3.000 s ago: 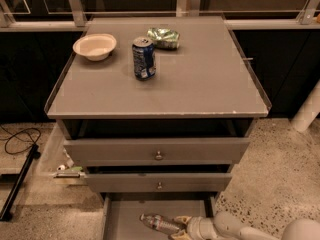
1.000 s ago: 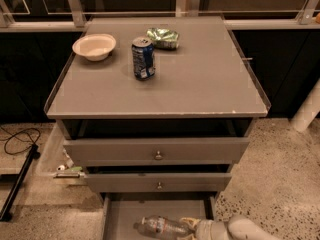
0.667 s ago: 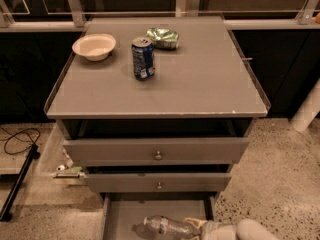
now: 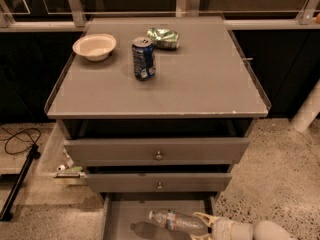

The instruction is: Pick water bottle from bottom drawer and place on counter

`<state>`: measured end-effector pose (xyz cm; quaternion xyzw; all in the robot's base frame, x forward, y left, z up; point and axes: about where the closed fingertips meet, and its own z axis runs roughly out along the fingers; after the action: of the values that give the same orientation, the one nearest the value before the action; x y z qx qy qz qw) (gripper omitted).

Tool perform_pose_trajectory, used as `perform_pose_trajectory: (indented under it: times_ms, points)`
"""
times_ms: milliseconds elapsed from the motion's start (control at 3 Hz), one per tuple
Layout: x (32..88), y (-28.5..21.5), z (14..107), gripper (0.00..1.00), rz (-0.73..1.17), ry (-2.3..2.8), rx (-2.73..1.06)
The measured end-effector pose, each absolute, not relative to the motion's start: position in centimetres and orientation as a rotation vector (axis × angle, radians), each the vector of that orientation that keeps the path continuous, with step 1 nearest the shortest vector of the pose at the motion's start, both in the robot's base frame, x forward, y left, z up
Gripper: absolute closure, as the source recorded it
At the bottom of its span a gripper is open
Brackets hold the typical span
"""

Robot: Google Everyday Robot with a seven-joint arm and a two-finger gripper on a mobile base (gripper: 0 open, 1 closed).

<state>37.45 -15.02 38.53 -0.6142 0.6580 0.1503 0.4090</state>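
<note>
Camera view — end effector [image 4: 200, 226] clamped on the water bottle [image 4: 175, 220] at six o'clock, well above the bottom drawer [image 4: 120, 216] floor; grasp looks done — placing on the worktop [image 4: 200, 79] is left.

camera view: looking steeply down from the front, counter [image 4: 200, 84] lying well beyond the jaws.
gripper [image 4: 201, 226]: sitting nearest, at the bottom edge, clasping the water bottle [image 4: 175, 220].

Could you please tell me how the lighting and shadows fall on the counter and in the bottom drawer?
Camera view: the counter is evenly lit, and the soda can casts a soft shadow to its left. Same view: the bottom drawer is dimmer; the water bottle, held in the tool at the lower edge, throws a dark shadow onto the drawer floor.
</note>
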Motion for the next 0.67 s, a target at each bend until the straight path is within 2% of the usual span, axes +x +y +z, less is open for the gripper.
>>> perform_pose_trajectory:
  times_ms: [667]
  points:
    - [38.6,-17.8,48.5,1.0,0.273,1.635,-1.564]
